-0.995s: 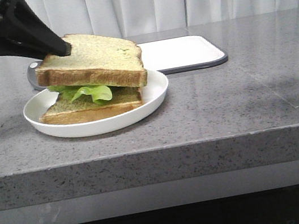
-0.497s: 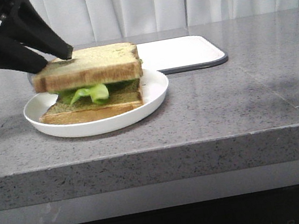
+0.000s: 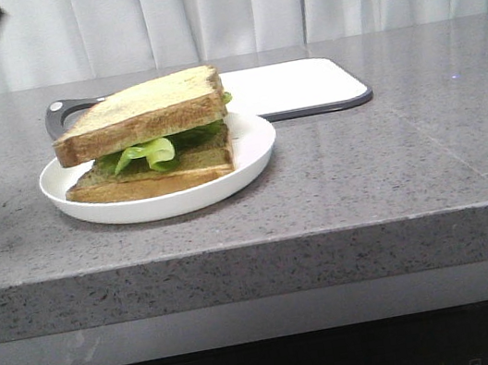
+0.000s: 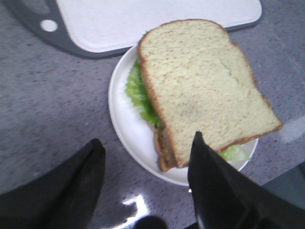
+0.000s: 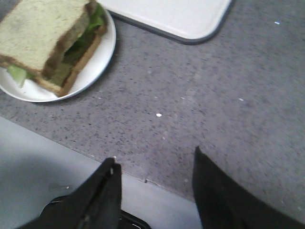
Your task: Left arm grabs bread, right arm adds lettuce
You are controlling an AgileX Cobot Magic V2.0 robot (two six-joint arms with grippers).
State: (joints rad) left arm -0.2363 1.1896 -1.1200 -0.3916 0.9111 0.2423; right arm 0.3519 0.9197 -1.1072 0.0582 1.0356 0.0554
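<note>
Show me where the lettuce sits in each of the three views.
Front view: lettuce peeks out between the two bread slices, on the plate.
Left wrist view: lettuce fringes the edge of the top slice.
Right wrist view: lettuce shows beside the slices.
Shared landmark: white plate.

Front view looks level across the counter; both wrist views look down, sharing the plate (image 4: 125,129)

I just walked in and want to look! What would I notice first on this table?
You'd spot the sandwich: a thick toasted bread slice with a pale speckled face resting tilted on frilly bright green lettuce and another slice, all on a round white plate left of the table's middle. Behind it lies a white cutting board with a grey rim.
</note>
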